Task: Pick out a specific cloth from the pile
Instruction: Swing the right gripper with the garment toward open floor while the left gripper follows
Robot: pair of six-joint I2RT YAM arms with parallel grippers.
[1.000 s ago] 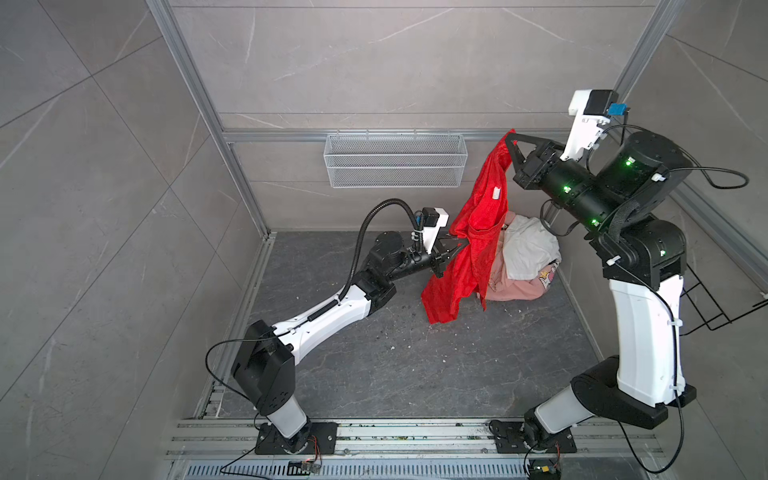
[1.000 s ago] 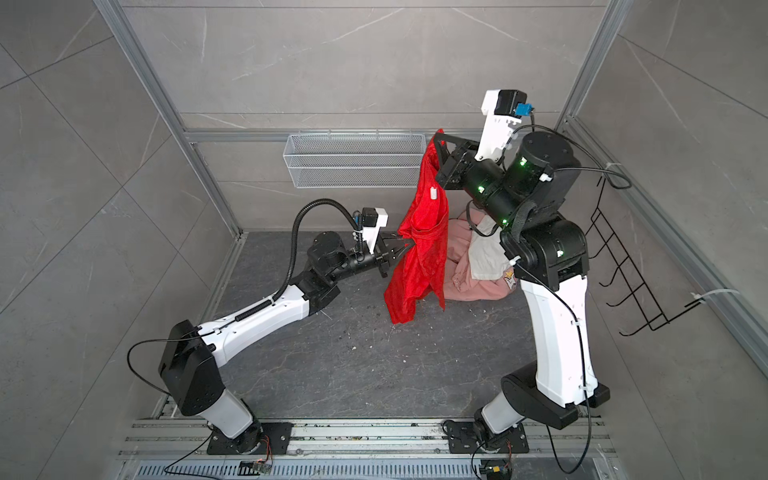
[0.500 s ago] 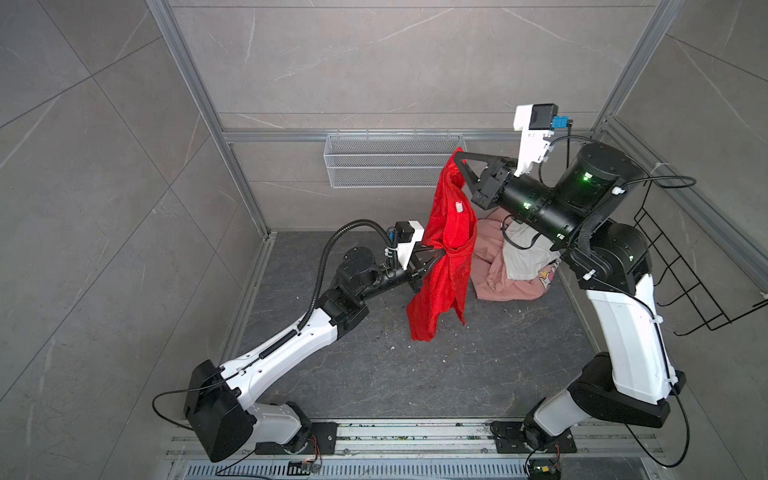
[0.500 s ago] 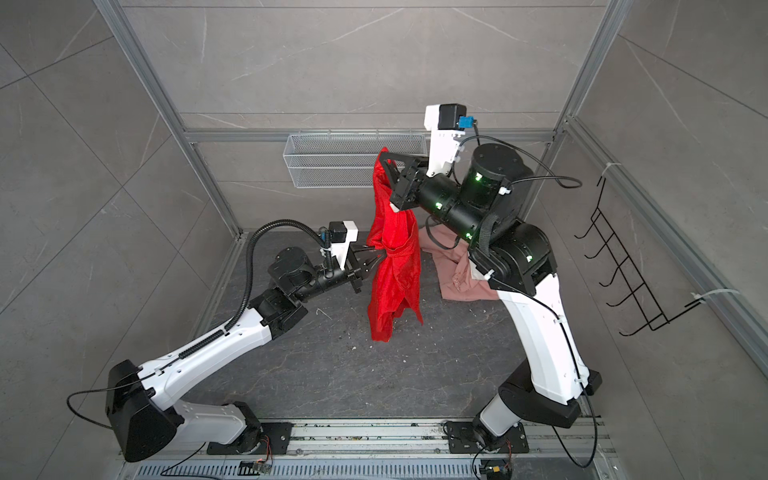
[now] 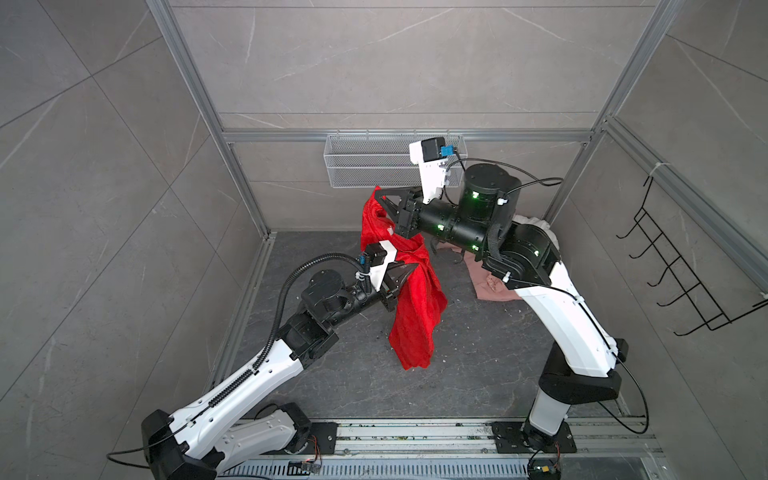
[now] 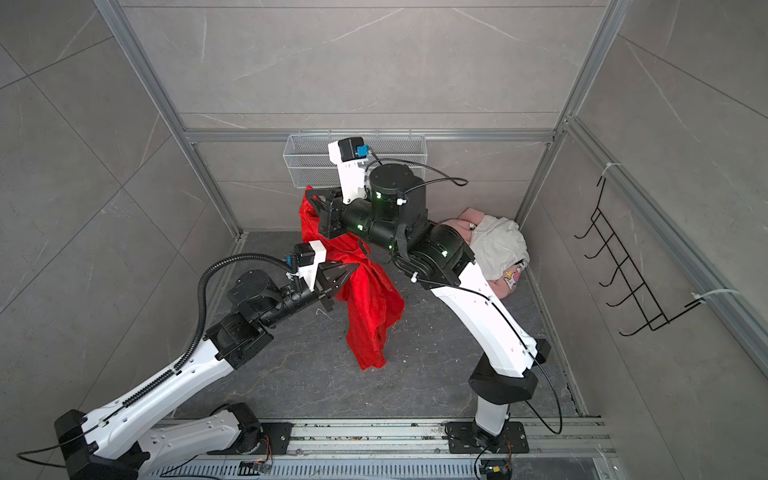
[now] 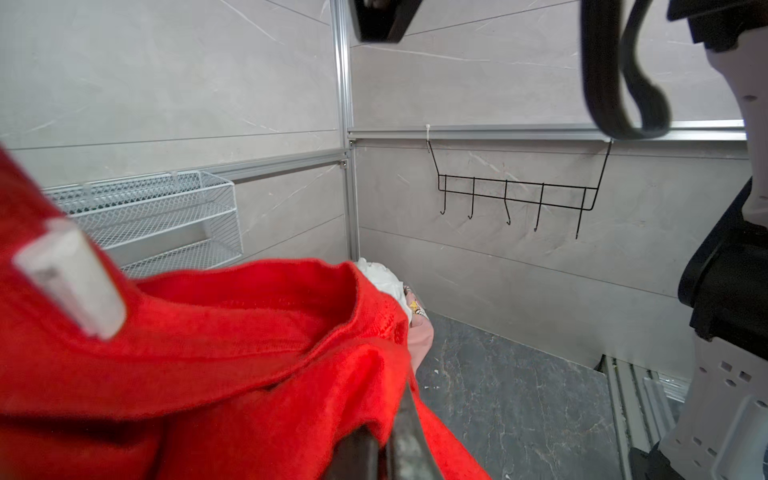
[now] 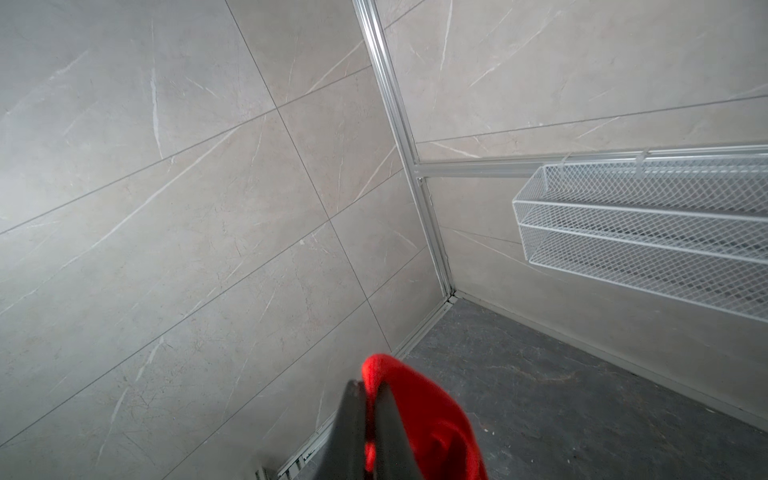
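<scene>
From the left wrist, not the right: white tag (image 7: 68, 276) on the bright red thin cloth (image 5: 415, 303). Hanging mid-scene, long axis 12 to 6 o'clock, top pinched in right gripper (image 5: 380, 194) jaws, middle in left gripper (image 5: 411, 270) jaws.

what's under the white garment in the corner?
The white garment lies on a pale pink garment with a cartoon print. How far the pink extends beneath is covered, partly by the right arm too.

Red cloth (image 7: 232, 374), white tag (image 7: 70, 278) showing, fills the foreground, pinched in the left end effector (image 7: 386, 440); beyond it the pile (image 7: 382, 278) sits in the corner; a mesh basket (image 7: 166, 216) and hook rack (image 7: 515, 195) hang on the walls.
</scene>
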